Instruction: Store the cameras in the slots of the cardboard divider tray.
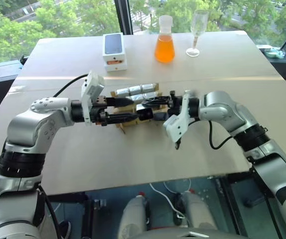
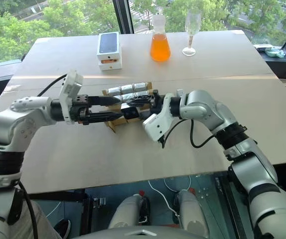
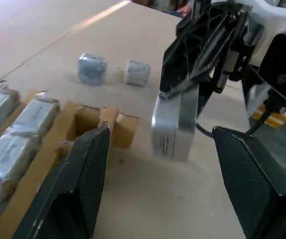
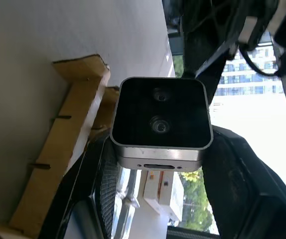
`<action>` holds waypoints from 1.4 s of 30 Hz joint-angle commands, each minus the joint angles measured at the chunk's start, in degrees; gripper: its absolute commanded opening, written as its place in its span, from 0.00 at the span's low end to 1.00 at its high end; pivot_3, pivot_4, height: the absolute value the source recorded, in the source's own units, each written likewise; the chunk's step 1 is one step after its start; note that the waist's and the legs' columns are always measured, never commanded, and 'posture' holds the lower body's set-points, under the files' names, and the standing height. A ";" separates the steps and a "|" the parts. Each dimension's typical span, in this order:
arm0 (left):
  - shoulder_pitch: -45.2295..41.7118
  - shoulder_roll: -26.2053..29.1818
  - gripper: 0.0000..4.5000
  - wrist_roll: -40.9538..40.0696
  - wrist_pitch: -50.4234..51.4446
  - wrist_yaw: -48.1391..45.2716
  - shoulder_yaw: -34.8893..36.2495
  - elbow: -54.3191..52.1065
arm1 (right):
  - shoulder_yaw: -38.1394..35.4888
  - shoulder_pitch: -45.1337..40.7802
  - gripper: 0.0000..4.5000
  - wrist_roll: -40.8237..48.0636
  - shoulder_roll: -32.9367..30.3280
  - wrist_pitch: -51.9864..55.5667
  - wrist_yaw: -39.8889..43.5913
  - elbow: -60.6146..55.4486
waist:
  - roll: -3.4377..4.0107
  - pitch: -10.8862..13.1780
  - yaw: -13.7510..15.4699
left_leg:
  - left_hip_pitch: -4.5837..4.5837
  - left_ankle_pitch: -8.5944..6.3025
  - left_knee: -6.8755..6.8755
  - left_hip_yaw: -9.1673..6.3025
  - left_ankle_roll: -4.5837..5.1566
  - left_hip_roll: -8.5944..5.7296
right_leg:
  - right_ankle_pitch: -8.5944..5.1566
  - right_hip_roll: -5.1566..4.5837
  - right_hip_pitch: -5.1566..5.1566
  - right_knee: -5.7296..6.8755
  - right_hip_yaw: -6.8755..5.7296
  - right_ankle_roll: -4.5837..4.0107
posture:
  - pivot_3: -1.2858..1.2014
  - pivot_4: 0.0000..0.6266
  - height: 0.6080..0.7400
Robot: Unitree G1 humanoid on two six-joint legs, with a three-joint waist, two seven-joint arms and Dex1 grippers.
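Handover at frame centre: right gripper [image 3: 183,94] clamps a small silver-grey metal camera [image 3: 172,128] between the parted fingers of the left gripper [image 3: 158,174], beside the tan cardboard divider tray [image 3: 78,124]. Rigid, smooth, probably slippery; flat sides suit gripping.

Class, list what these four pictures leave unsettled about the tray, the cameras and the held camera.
- Tray: in the eye views both pincers cover its near slots, so the free slots cannot be counted.
- Tray, left wrist view: cut off by the picture's edge.
- Two loose cameras: too blurred to tell their faces.
- Held camera: its back is hidden.
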 commanded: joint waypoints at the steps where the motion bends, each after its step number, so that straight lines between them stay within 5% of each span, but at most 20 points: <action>1: -5.26 -1.04 0.75 3.82 -1.62 -4.68 -3.28 4.78 | 0.63 -2.14 0.42 -0.04 0.78 -1.43 -0.91 -1.48 | -0.03 0.02 0.00 | 0.00 0.00 0.01 0.02 0.00 -0.01 | 0.00 0.00 -0.01 0.01 0.01 0.00 | 0.52 0.24 1.00; 4: -7.42 -1.86 0.75 6.16 -2.74 -7.87 -5.44 7.06 | 1.06 -2.29 0.42 -0.33 1.31 -1.18 -1.12 -1.83 | -0.04 0.03 -0.07 | -0.02 0.00 0.07 0.01 0.00 -0.01 | 0.00 0.17 -0.01 0.04 0.00 0.00 | 0.52 0.24 1.00; 7: -8.26 -2.54 0.60 7.08 -2.85 -9.87 -5.87 8.22 | 1.06 -2.30 0.42 -0.66 1.63 -0.46 -1.68 -1.90 | -0.05 0.03 -0.12 | -0.01 0.00 0.07 0.08 0.01 0.02 | 0.00 0.22 -0.07 0.07 0.13 0.00 | 0.52 0.24 1.00; 11: -8.53 -2.54 0.16 8.36 -2.86 -12.32 -6.69 8.71 | 0.78 -2.07 0.42 -0.83 1.87 0.62 -2.21 -2.56 | -0.07 0.05 -0.09 | -0.01 0.00 0.08 0.08 0.01 0.05 | 0.00 0.20 -0.09 0.10 0.13 0.00 | 0.52 0.24 1.00; 17: -9.71 -3.11 0.17 10.47 -4.20 -12.98 -6.45 10.43 | 0.46 0.22 0.42 2.42 1.38 3.74 0.11 -4.66 | -0.08 0.05 -0.05 | -0.01 0.00 0.13 0.10 0.01 0.05 | 0.00 0.20 -0.09 0.13 0.16 0.00 | 0.52 0.24 1.00; 18: -9.94 -3.06 0.17 10.79 -4.75 -12.99 -6.12 10.92 | 0.36 1.84 0.65 5.74 1.48 6.93 2.42 -5.91 | -0.08 0.05 -0.04 | 0.00 0.00 0.13 0.10 0.01 0.05 | 0.00 0.19 -0.09 0.13 0.17 0.00 | 0.52 0.24 1.00; 22: -9.84 -2.45 0.17 11.69 -7.67 -13.32 -4.12 12.46 | -1.15 7.98 0.99 15.22 1.27 18.92 7.73 -11.51 | -0.09 0.05 0.01 | -0.02 0.00 0.14 0.09 0.01 0.06 | 0.01 0.14 -0.08 0.13 0.16 -0.01 | 0.52 0.24 1.00; 33: -10.79 -4.71 0.17 20.00 -28.57 -10.80 -1.08 30.07 | -16.85 37.89 0.99 52.31 -1.08 57.53 10.40 -32.67 | -0.15 0.04 0.82 | -0.07 -0.02 0.29 -0.14 0.03 0.03 | 0.00 0.02 0.06 0.15 -0.11 -0.01 | 0.52 0.24 1.00; 42: -19.06 -10.16 0.17 24.47 -39.67 -13.55 -1.79 48.31 | -17.47 54.75 0.99 54.13 0.77 60.35 4.92 -43.89 | -0.28 0.05 0.86 | -0.37 -0.04 0.73 -0.37 0.07 0.03 | -0.10 0.36 -0.02 0.21 -0.28 0.22 | 0.52 0.24 1.00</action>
